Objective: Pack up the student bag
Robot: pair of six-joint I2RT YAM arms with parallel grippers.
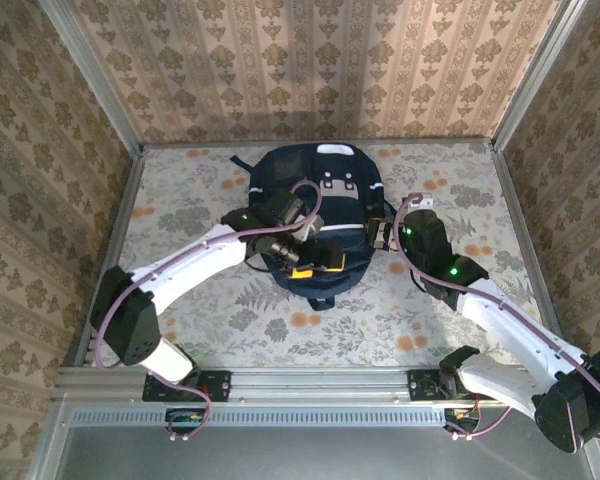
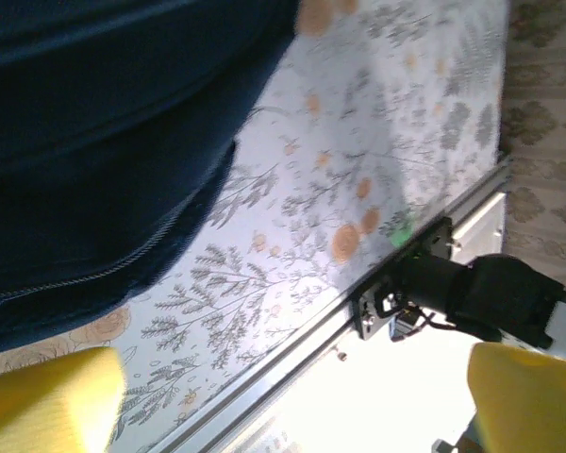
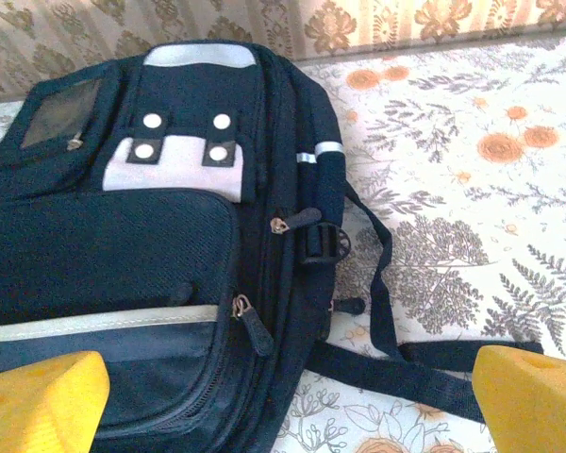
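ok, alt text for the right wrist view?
A dark navy student bag lies flat on a floral-patterned table, one strap trailing right. The open right gripper sits just before it, yellow fingertips in the bottom corners, holding nothing.

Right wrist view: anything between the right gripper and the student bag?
Nothing visible. The student bag lies straight ahead of the open right gripper; only its own strap trails across the table beside it.
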